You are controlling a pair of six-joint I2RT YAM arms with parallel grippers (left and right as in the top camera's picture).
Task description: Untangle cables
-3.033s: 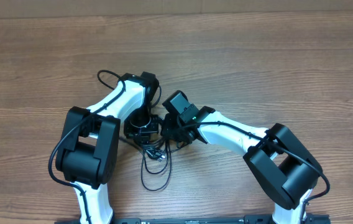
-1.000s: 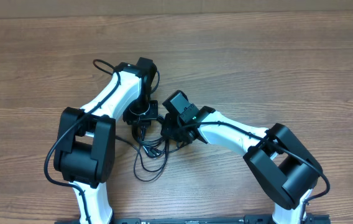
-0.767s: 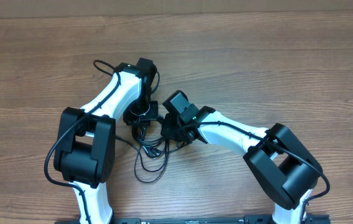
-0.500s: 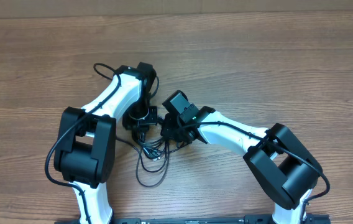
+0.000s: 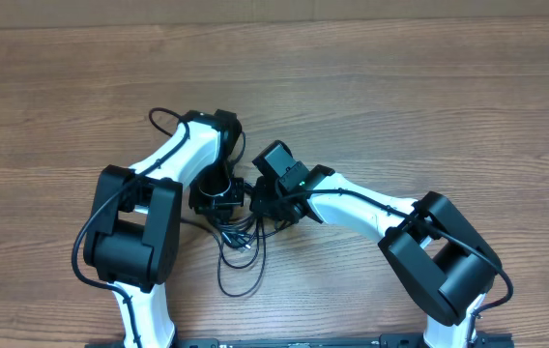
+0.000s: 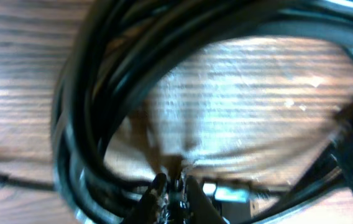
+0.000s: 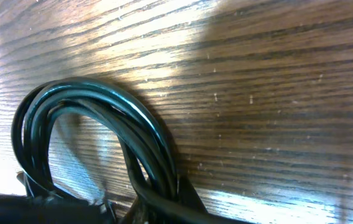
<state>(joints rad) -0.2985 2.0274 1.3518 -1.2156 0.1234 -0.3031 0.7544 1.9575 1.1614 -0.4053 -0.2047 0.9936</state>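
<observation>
The cable bundle point(image 5: 241, 232) lies a little toward the near edge of the wooden table point(image 5: 448, 97), about midway between its left and right edges. It sits in the narrow gap between the two claws. The left gripper point(image 5: 218, 200) is at the bundle's left side and the right gripper point(image 5: 263, 205) at its right, so neither arm is meaningfully nearer. Both are at the knot, and the two claws are just beside each other.

From the tangled part, the bundle's long axis runs away from the claws toward the near edge, ending in slack black strands that lie flat on the wood. The move ahead probably turns on this: the knot is between the claws and the free length is below them. A sideways pull apart would work on the tangle, while the slack is free to follow.

The right claw is closed. In its wrist view, a tight coil of several glossy black strands point(image 7: 145, 124) arches over the wood and runs down into the dark shape at the bottom edge. I judge that it is pinching the bundle there.

I cannot tell how the left claw stands. Its wrist view is filled with blurred cable point(image 6: 96, 93) looping close across the lens, with what looks like a silvery plug end point(image 6: 225, 193) low in the frame. The fingers do not show clearly, and neither does any grip.
</observation>
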